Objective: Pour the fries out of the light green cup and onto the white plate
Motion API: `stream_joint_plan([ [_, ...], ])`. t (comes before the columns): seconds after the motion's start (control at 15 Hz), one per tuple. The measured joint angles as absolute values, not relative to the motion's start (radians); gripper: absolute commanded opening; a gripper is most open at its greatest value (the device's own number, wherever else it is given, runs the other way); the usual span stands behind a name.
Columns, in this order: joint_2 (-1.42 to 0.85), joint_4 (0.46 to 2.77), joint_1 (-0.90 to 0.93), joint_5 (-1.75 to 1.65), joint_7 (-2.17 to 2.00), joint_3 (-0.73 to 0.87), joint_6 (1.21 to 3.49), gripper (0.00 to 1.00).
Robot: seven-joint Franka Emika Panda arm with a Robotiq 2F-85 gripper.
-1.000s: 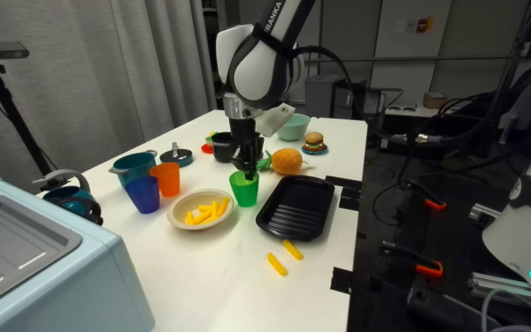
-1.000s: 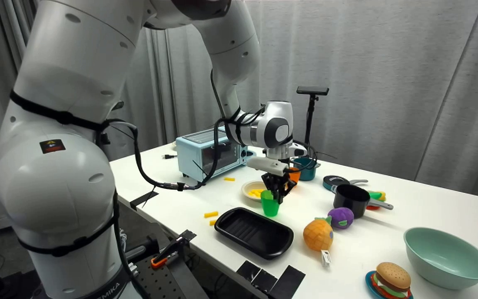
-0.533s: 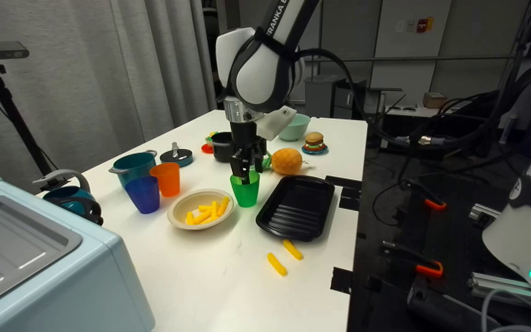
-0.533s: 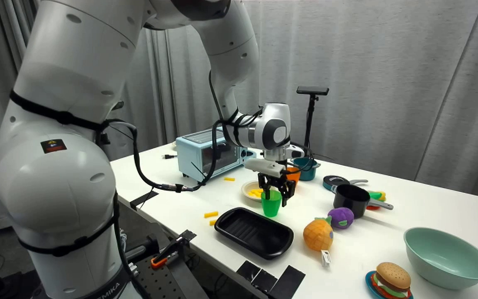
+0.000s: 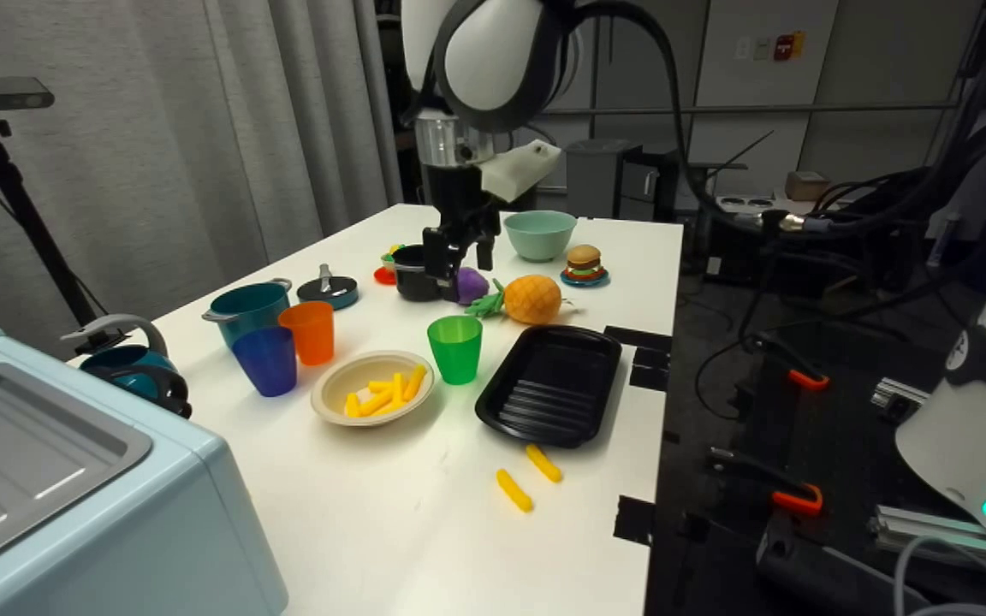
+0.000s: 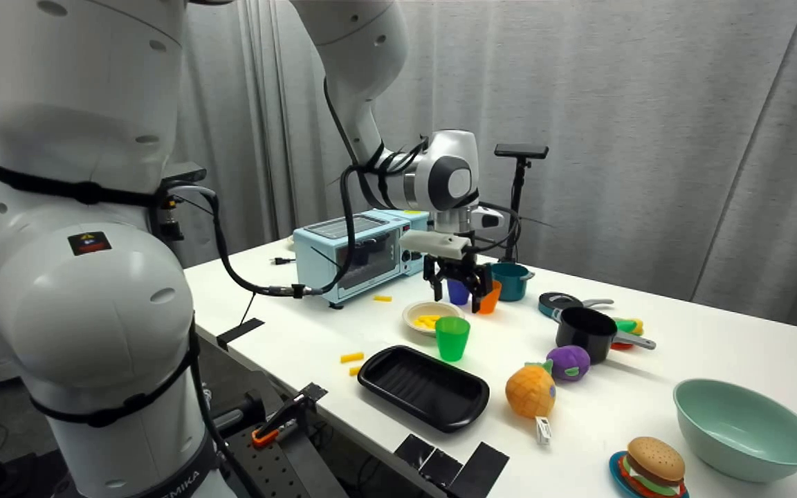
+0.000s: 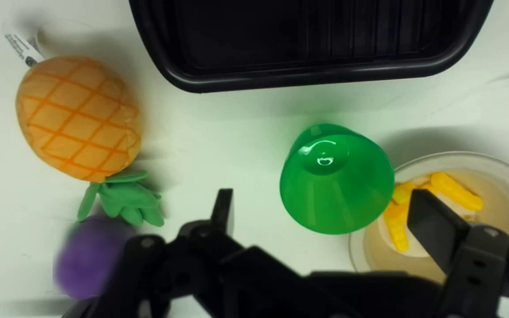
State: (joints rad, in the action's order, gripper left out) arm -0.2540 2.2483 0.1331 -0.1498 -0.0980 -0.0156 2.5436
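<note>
My gripper is black. The cup is plain, translucent bright green. Near the cup I see yellow fries, a plain cream plate, a parallel-ridged black tray, and an orange toy pineapple with a darker diamond lattice and green leaves.

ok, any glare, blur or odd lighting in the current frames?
Wrist view: glare specks inside the light green cup, purple toy blurred, soft shadow by the white plate; in an exterior view, white tabletop far brighter than the dim back wall.
</note>
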Motion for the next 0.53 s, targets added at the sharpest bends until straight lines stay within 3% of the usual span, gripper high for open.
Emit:
stream_joint_plan([
  [0.53,0.005,2.343,0.133,-0.117,-0.08,-0.054,2.471,1.0],
])
